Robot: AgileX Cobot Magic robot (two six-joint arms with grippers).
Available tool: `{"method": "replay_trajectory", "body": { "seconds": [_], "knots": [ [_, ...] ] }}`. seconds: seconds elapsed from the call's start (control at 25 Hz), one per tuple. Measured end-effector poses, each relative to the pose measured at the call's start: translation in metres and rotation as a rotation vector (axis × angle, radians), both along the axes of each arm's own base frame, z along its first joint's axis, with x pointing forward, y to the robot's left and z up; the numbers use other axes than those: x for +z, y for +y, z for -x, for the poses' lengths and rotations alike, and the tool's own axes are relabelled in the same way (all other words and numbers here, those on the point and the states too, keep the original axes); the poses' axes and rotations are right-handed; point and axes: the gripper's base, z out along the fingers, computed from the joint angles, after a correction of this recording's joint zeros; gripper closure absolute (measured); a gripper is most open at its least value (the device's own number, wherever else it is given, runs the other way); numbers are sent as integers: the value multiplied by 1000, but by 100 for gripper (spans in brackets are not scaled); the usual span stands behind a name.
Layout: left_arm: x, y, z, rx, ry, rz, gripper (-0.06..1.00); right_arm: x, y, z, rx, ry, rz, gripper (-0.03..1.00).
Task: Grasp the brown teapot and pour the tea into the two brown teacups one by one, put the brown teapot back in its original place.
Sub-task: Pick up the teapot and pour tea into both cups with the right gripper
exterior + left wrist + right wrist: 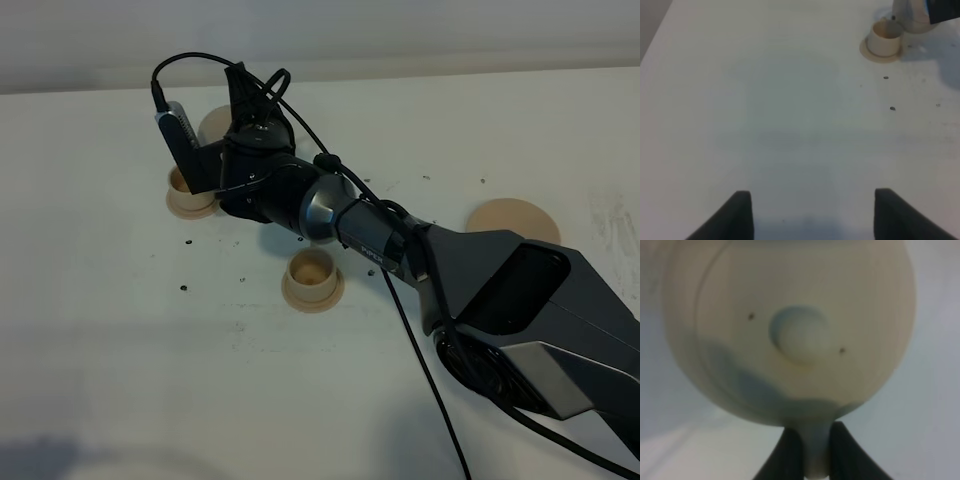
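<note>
My right gripper point(243, 100) reaches across to the far left and is shut on the loop handle of the brown teapot point(213, 124), which is mostly hidden behind the wrist. In the right wrist view the teapot point(790, 330) fills the frame, lid and knob facing the camera, its handle pinched between the fingers point(785, 455). The teapot point(912, 17) hangs tilted just over one teacup point(883, 40), spout at its rim. That teacup point(190, 195) is partly covered by the arm. The other teacup point(312, 278) stands free on its saucer. The original place point(513, 220), a flat saucer, lies bare at the right. My left gripper point(812, 215) is open over bare table.
The white table point(120, 330) carries small dark specks point(892, 108) near the cups. The right arm's dark body and cable point(520, 300) stretch across the right half of the table. The table's back edge point(450, 75) runs along the top.
</note>
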Motion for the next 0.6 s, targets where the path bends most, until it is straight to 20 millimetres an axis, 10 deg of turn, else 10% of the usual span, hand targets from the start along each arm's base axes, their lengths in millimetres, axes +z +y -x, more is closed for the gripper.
{"method": "replay_trajectory", "body": {
  "seconds": [0.6],
  "knots": [
    [0,0,0,0,0,0,42,6,0,-3,34,-76,67,84]
  ]
}}
